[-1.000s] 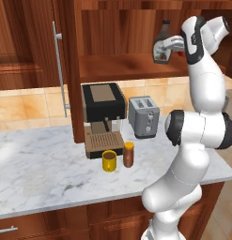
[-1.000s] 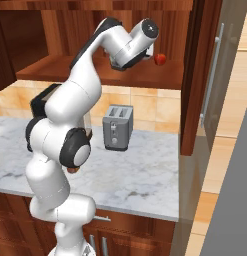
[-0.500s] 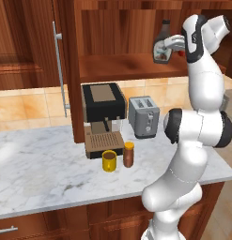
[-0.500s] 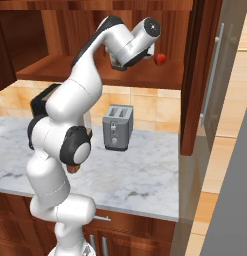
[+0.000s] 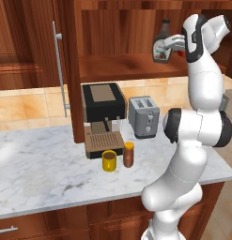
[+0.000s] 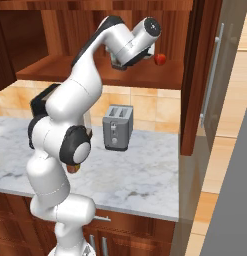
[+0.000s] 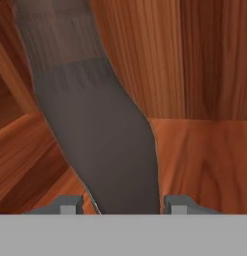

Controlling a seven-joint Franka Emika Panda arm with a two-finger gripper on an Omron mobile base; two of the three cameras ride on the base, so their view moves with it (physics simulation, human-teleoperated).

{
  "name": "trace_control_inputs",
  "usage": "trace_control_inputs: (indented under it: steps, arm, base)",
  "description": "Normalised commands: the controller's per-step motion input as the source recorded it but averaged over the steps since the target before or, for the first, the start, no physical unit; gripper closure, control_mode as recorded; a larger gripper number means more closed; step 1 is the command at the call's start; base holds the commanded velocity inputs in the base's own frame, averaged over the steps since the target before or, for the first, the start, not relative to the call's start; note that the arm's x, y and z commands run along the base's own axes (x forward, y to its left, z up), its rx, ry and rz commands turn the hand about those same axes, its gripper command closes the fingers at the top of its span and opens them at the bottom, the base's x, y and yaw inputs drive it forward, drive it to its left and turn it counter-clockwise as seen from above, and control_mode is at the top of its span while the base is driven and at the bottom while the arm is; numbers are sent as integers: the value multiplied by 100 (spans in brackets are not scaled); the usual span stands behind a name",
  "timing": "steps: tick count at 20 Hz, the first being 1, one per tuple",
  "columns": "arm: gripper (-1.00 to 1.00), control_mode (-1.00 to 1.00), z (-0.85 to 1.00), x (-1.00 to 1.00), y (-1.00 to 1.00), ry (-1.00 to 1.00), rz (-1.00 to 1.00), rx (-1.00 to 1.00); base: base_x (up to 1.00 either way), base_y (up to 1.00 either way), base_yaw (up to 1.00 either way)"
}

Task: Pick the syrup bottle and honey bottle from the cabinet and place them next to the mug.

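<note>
Item: dark brown bell-shaped syrup bottle with black cap and whitish label (image 5: 162,46), standing on the shelf of the dark reddish-brown wooden wall cabinet (image 5: 127,65). I am bringing the two-finger gripper (image 5: 170,43) in around it at the body; in the hand view the bottle (image 7: 95,125) is sitting between both fingertips (image 7: 67,204), jaws spread wider than it. Whether they are already pressing, I cannot tell.

Handling: I am centring the bottle, closing squarely, then lifting straight before backing out of the shelf.

Destination: small squat yellow mug (image 5: 108,161), with the slim amber honey bottle (image 5: 128,154) just beside it.

Obscured: the bottle's base and contact points; the label is blurred.
</note>
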Motion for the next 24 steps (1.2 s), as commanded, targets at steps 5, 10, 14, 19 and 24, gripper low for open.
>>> trace_control_inputs:
  steps: [5, 10, 14, 19, 24]
  arm:
    - [100, -100, 0, -4, 0, 0, 0, 0]
    - [100, -100, 0, -49, 0, -6, 0, 0]
    - [100, -100, 0, -67, 0, -7, 0, 0]
    - [100, -100, 0, -66, 4, -13, 2, 0]
    - [100, -100, 0, -74, 16, -12, 5, 0]
  base:
    - [0, 0, 0]
    - [0, 0, 0]
    - [0, 0, 0]
    - [0, 0, 0]
    - [0, 0, 0]
